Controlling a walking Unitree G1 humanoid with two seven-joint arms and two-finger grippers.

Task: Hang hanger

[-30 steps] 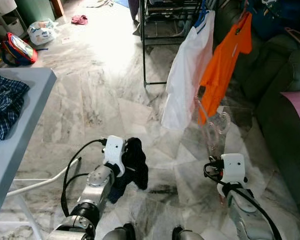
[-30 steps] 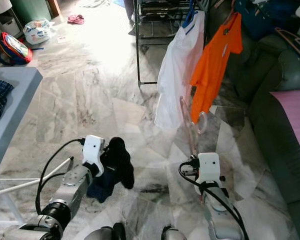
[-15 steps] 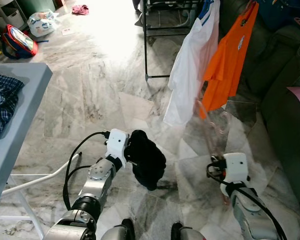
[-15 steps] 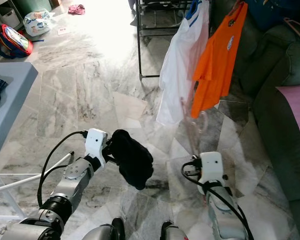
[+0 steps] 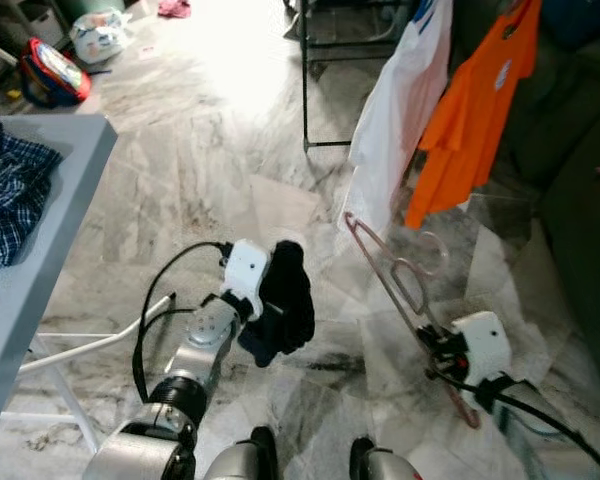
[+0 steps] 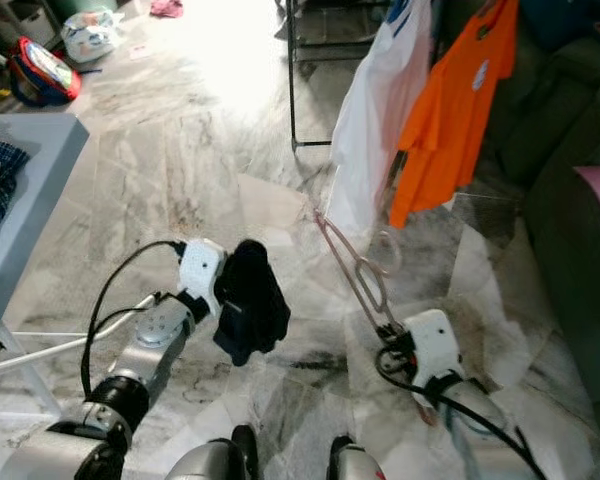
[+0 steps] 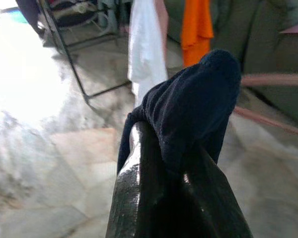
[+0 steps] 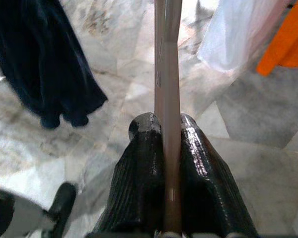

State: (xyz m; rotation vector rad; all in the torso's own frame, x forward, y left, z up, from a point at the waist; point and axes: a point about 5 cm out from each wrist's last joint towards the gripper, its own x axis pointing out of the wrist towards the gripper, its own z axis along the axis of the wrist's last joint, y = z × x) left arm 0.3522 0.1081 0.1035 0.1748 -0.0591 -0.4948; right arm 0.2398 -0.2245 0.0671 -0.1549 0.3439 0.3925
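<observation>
My right gripper (image 5: 438, 348) is shut on the lower bar of a pink hanger (image 5: 392, 282), which slants up and to the left, its hook toward the hanging clothes. In the right wrist view the hanger (image 8: 167, 74) runs straight out between the closed fingers (image 8: 144, 148). Low at my left, my left gripper (image 5: 270, 288) is shut on a dark navy garment (image 5: 288, 305) that drapes over its fingers (image 7: 139, 188). A black clothes rack (image 5: 305, 90) stands ahead with a white shirt (image 5: 400, 110) and an orange shirt (image 5: 475, 110) on it.
A grey table (image 5: 50, 250) with a plaid shirt (image 5: 10, 190) stands at my left, a white rod (image 5: 90, 345) beneath it. A dark green sofa (image 5: 580, 210) lines the right side. A red and blue bag (image 5: 50, 75) and a plastic bag (image 5: 100, 35) lie far left on the marble floor.
The hanger has tipped from nearly upright to a slant toward the left. The navy garment has swung back to hang under my left gripper. The camera has shifted slightly.
</observation>
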